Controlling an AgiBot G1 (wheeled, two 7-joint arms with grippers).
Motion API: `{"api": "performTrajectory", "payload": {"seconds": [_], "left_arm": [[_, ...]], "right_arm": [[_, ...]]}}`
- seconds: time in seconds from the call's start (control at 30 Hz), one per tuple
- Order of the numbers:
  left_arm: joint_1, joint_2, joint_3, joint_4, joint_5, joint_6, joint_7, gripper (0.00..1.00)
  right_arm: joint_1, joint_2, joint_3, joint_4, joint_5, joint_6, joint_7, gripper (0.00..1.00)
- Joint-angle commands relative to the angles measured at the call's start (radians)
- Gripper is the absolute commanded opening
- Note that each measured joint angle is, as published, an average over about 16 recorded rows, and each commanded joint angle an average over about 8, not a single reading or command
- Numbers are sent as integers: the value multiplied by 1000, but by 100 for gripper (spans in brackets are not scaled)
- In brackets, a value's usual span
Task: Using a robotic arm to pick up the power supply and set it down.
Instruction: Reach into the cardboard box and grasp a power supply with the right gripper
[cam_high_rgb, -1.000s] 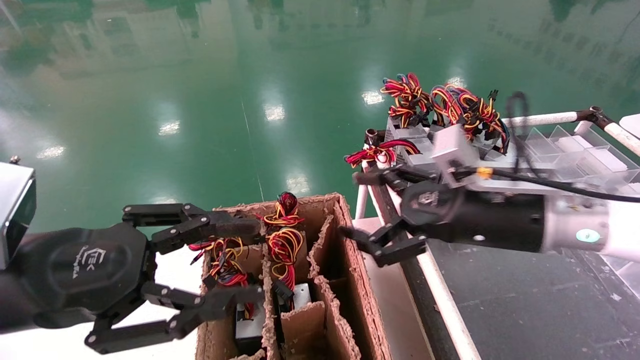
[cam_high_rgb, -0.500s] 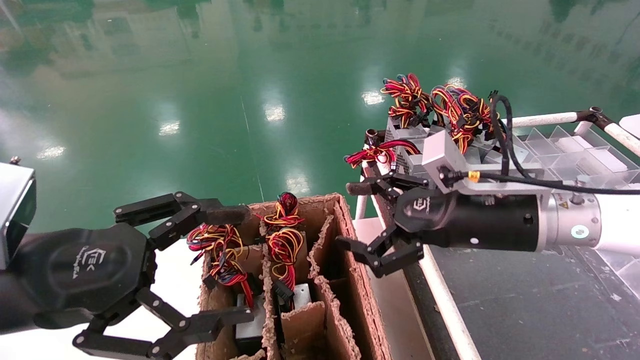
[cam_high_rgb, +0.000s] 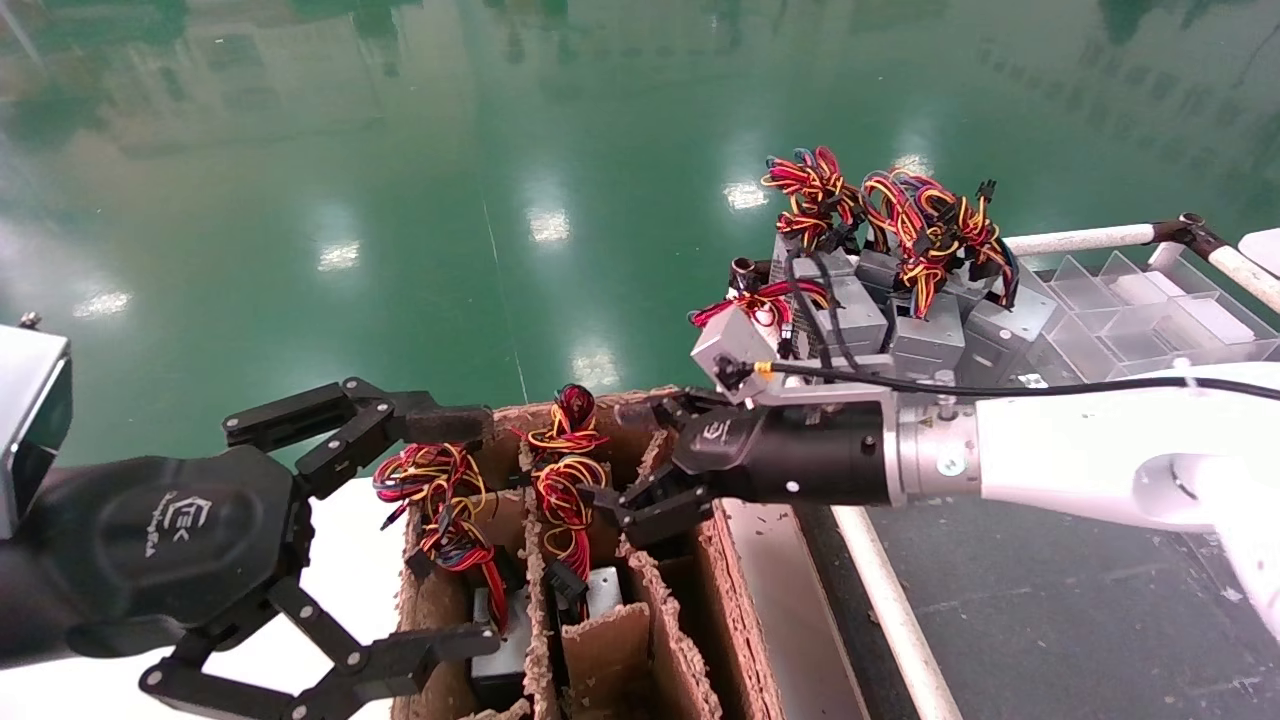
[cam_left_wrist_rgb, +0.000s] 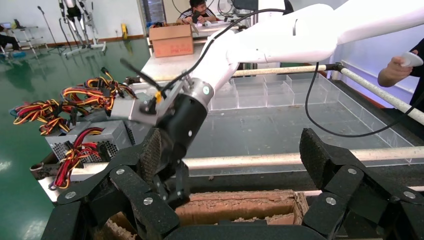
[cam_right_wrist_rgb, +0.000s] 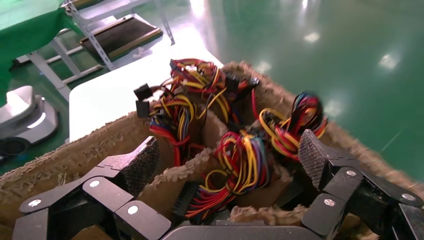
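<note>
A power supply stands in the middle slot of the brown cardboard box (cam_high_rgb: 738, 610), its red, yellow and orange wire bundle (cam_high_rgb: 565, 490) above its grey body (cam_high_rgb: 603, 590). My right gripper (cam_high_rgb: 622, 460) is open over that slot. In the right wrist view the bundle (cam_right_wrist_rgb: 240, 165) lies between the spread fingers of the right gripper (cam_right_wrist_rgb: 227, 160), untouched. Another power supply (cam_high_rgb: 495, 655) with wires (cam_high_rgb: 440, 495) fills the slot to the left. My left gripper (cam_high_rgb: 465, 533) hangs wide open at the box's left side, holding nothing; the left gripper (cam_left_wrist_rgb: 232, 155) looks across at the right arm's wrist (cam_left_wrist_rgb: 182, 122).
Several grey power supplies (cam_high_rgb: 900, 325) with wire loops are stacked on the table to the right, next to a clear divided tray (cam_high_rgb: 1150, 310). A white rail (cam_high_rgb: 890, 620) edges the dark tabletop. The box dividers (cam_high_rgb: 655, 600) are ragged. Green floor lies beyond.
The right arm has swung left and down from the table edge to over the box's middle slot. The left gripper has opened wider and stayed in place.
</note>
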Motion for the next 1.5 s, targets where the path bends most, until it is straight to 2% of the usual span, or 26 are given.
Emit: {"api": "performTrajectory", "payload": {"seconds": [0.03,0.2,0.37,0.4,0.43,0.63,0.67,1.5], "left_arm": [[0,0,0,0,0,0,0,100],[0,0,0,0,0,0,0,100],[0,0,1,0,0,0,0,100],[0,0,1,0,0,0,0,100],[0,0,1,0,0,0,0,100],[0,0,1,0,-1,0,0,100],[0,0,1,0,-1,0,0,100],[0,-1,2,0,-1,-1,1,100]], "right_arm": [[12,-21,-8,-49,-9,-7,-12,100],[26,-57,-18,-135,-21,-12,-50,100],[35,-91,-25,-201,-34,31,-83,100],[36,-97,-26,-211,-36,46,-88,93],[37,-103,-26,-220,-37,62,-91,81],[31,-126,-26,-238,-33,141,-96,6],[29,-128,-25,-236,-31,146,-95,1],[9,-124,-53,-199,-7,63,-45,0]]}}
